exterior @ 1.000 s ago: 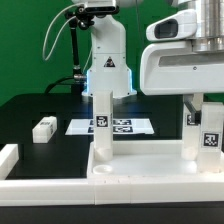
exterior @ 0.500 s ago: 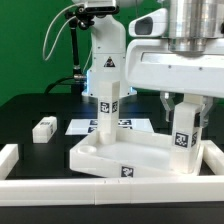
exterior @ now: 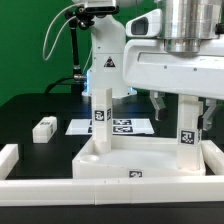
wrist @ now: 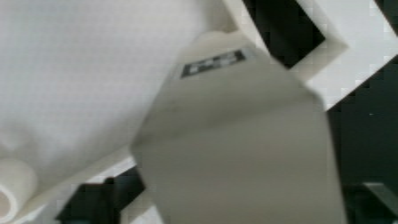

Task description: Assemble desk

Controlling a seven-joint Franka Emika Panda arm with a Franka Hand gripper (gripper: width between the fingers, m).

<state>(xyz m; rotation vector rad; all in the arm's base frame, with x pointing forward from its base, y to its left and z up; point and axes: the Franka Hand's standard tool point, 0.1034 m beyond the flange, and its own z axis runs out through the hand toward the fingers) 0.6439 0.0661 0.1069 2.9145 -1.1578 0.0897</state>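
The desk top (exterior: pixel 140 162), a white tray with a raised rim, lies on the black table near the front rail. Three tagged white legs stand upright in it: one at the exterior view's left (exterior: pixel 102 112), two at its right (exterior: pixel 187 132), one behind the other. My gripper (exterior: pixel 182 108) hangs over the front right leg, open, with a dark finger (exterior: pixel 158 102) standing clear of the leg's side. In the wrist view that leg (wrist: pixel 231 140) fills the frame between the fingers (wrist: pixel 103 195), and the gripper (wrist: pixel 240 205) straddles it. A fourth leg (exterior: pixel 44 127) lies loose at the left.
The marker board (exterior: pixel 125 126) lies flat behind the desk top. White border rails run along the front (exterior: pixel 40 187) and the left edge (exterior: pixel 8 157). The arm's white base (exterior: pixel 108 60) stands at the back.
The jaws have spread and let go of the front right leg. The desk top, skewed half a second ago, now sits nearer square to the front rail.
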